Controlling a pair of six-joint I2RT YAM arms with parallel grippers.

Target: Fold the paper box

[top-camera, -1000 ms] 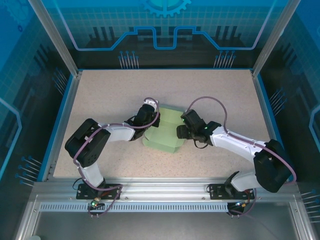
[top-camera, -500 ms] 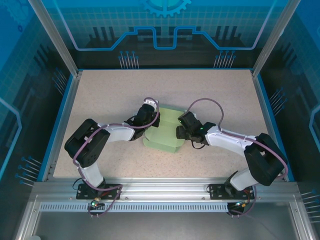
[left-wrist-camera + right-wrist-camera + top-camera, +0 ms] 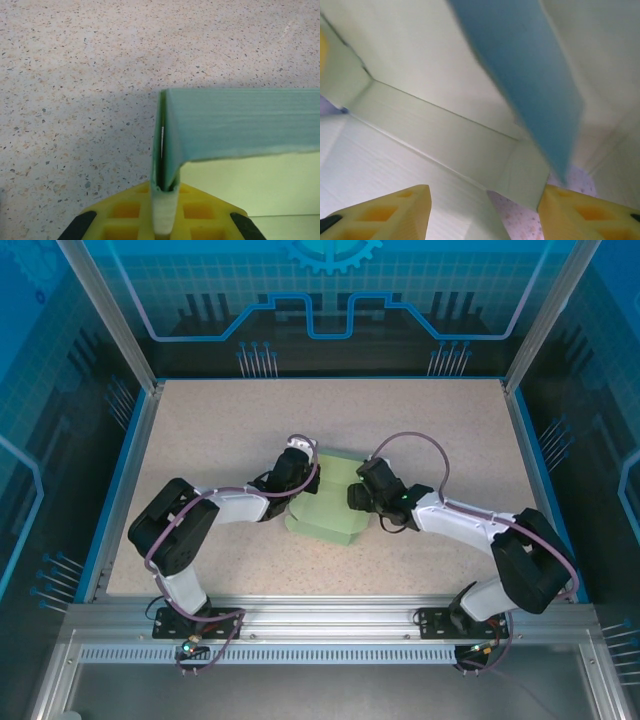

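Pale mint-green paper box [image 3: 330, 508] on a beige speckled table [image 3: 220, 430], beside yellow jaws.

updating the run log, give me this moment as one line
left gripper shut on paper box edge | right gripper open over box | fold unfinished

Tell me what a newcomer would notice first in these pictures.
The pale mint-green paper box, half-formed, sits in the middle of the speckled table, with both arms bent in on it from either side. The left gripper is shut on a doubled upright wall of card on its left side. The right gripper is open, facing into the box's inside.
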